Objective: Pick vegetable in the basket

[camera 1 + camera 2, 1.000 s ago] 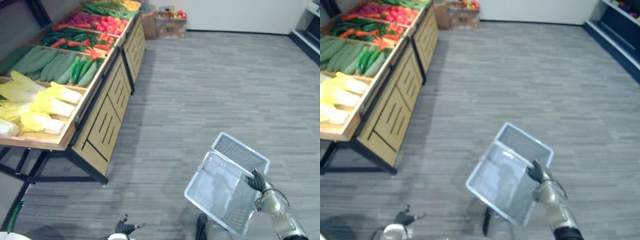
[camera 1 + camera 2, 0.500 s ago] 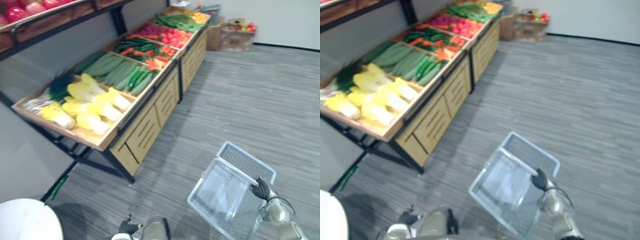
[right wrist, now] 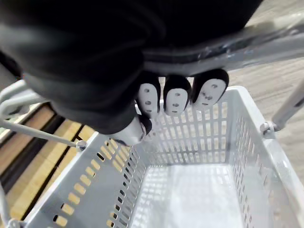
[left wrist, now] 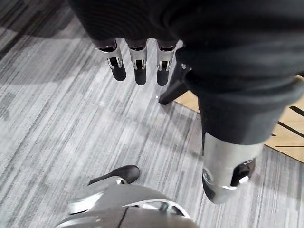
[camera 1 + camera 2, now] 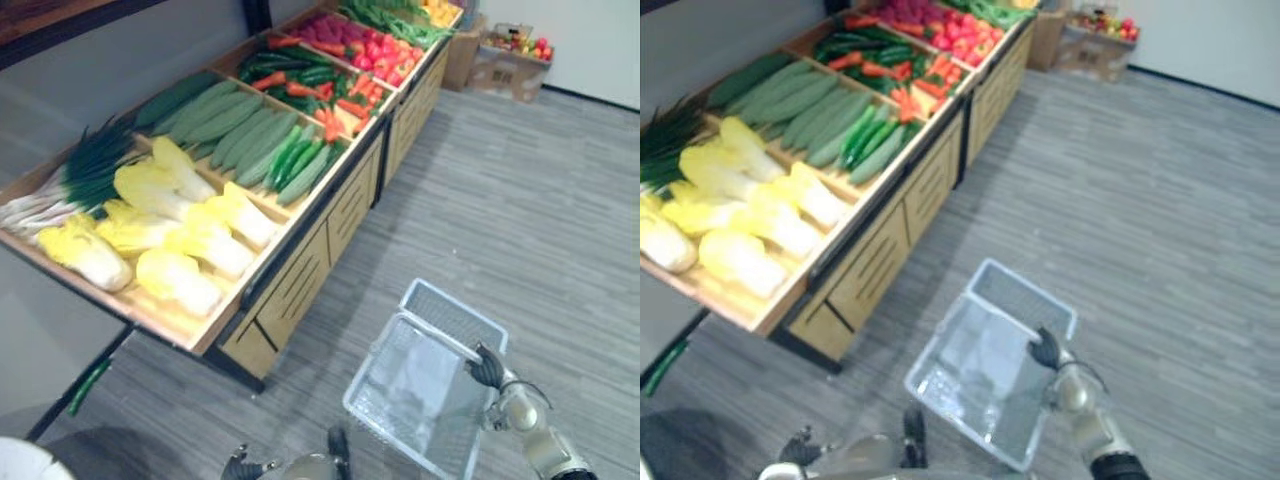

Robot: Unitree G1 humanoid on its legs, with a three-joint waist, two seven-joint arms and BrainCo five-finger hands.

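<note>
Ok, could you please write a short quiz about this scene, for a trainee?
1. True or false: the basket is empty.
2. What does the right hand grip? A: a carrot. B: the basket's handle. C: nothing.
3. Fill the gap: the fingers of the left hand are ___ (straight or curled).
Key: 1 true; 2 B; 3 straight.

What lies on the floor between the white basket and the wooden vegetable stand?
Nothing: the left eye view shows bare grey floor between the basket, held by the right hand, and the stand.
</note>
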